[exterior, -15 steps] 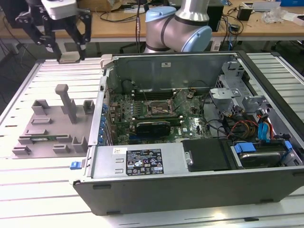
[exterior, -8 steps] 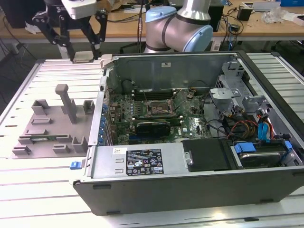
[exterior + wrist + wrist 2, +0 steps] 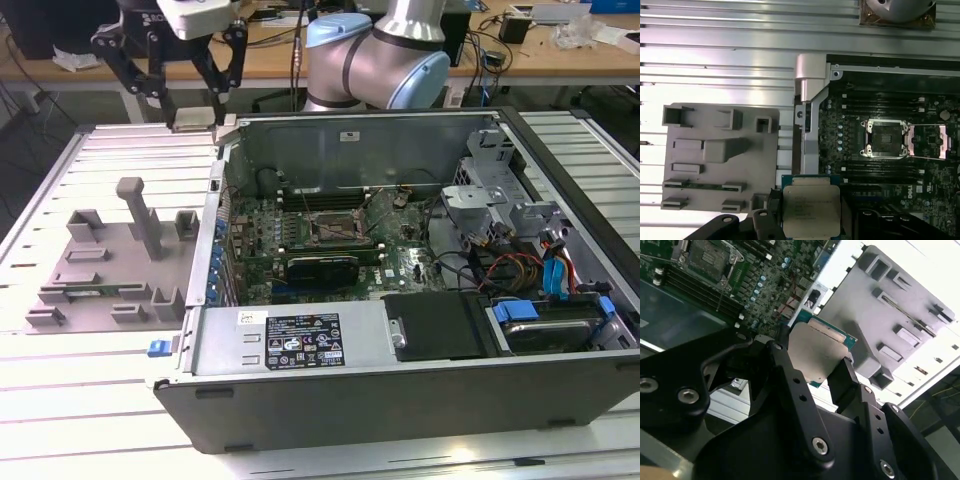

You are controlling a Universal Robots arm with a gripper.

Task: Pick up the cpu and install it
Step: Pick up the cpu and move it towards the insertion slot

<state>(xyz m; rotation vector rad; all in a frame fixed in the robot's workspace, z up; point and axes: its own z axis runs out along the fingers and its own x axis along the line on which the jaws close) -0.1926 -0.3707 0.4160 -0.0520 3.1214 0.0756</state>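
The gripper is clenched on the cpu (metal top showing), above the desk, at ten o'clock from the motherboard socket in the exterior view.

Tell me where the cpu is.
The gripper holds the cpu in the air near the case edge, between the grey tray and the socket in the first wrist view.

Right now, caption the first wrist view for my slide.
Fingers hold the cpu, with the grey parts holder and the open motherboard socket in view.
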